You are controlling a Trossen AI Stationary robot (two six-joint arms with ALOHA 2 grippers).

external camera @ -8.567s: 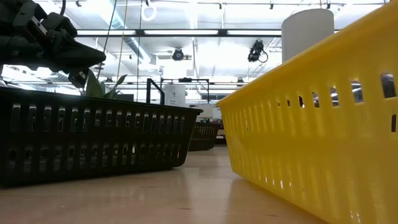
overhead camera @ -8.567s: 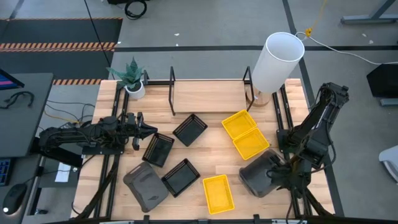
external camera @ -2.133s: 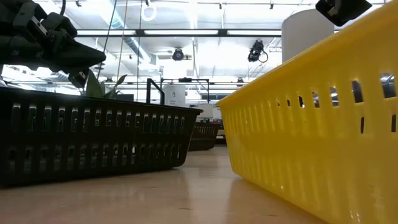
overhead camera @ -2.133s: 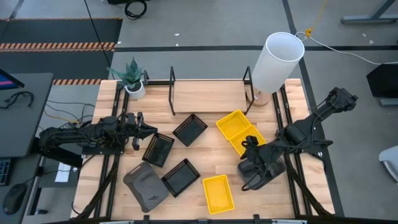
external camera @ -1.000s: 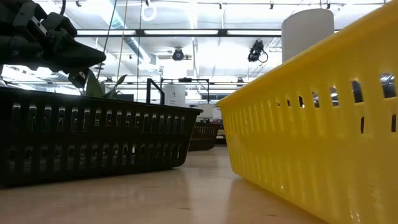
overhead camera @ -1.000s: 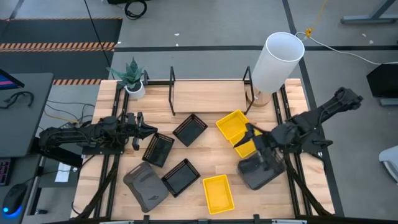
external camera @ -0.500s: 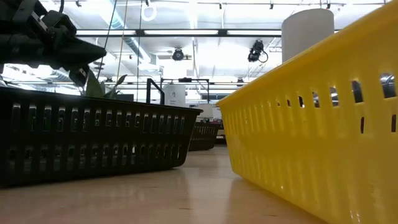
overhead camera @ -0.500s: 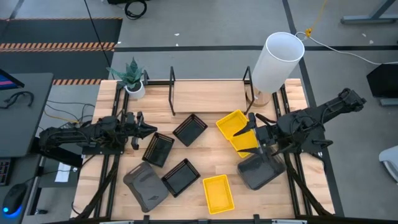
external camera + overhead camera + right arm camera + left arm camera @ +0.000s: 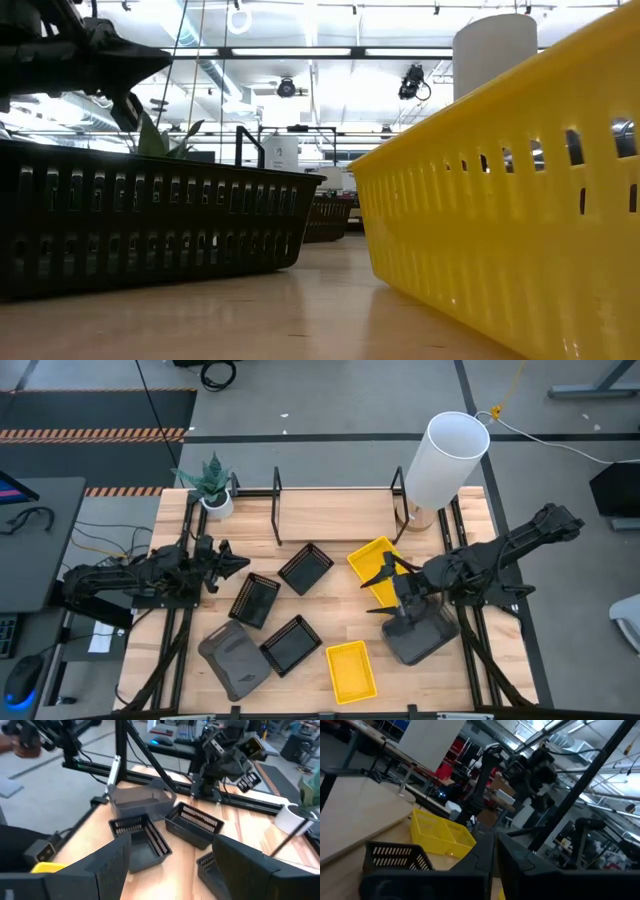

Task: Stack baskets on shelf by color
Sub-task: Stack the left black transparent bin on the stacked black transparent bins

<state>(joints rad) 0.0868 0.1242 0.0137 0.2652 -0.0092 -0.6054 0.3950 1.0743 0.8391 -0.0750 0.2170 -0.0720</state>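
Observation:
Two yellow baskets (image 9: pixel 377 558) lie side by side right of centre, and a third (image 9: pixel 350 670) lies near the front edge. Three black slatted baskets (image 9: pixel 305 568) (image 9: pixel 255 600) (image 9: pixel 292 645) and a dark grey one (image 9: pixel 235 658) rest flat on the table left of centre. Another dark grey basket (image 9: pixel 420 638) lies under the right arm. The shelf (image 9: pixel 335 515) stands bare along the far edge. My right gripper (image 9: pixel 380 592) hovers open above the nearer of the paired yellow baskets, touching nothing. My left gripper (image 9: pixel 235 564) is shut and held in the air at the table's left.
A tall white cylinder (image 9: pixel 445 458) stands at the shelf's right end and a small potted plant (image 9: pixel 212 485) at its left end. Black rails run along both table sides. Bare tabletop shows between the shelf and the baskets.
My right gripper has swung from above the dark grey basket toward the table's left, over the paired yellow baskets, staying open. My left gripper has rolled about its own axis and tipped up a little in place. The paired yellow baskets have moved a little.

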